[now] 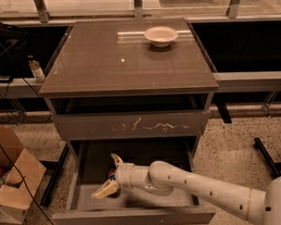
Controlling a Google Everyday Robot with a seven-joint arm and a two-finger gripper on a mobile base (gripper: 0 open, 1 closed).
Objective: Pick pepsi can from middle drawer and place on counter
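gripper (105, 176) – inside the open middle drawer (135, 217), at its left part, fingers spread wide apart, gripping nothing | pepsi can (112, 172) – on the drawer floor between the two fingers, mostly hidden, contact not visible | counter (125, 64) – carries only a white bowl (161, 36) near its back edge

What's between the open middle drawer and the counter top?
Camera view: the scratched drawer front, then a dark slot under the counter. The gripper is in the middle drawer, open around the pepsi can.
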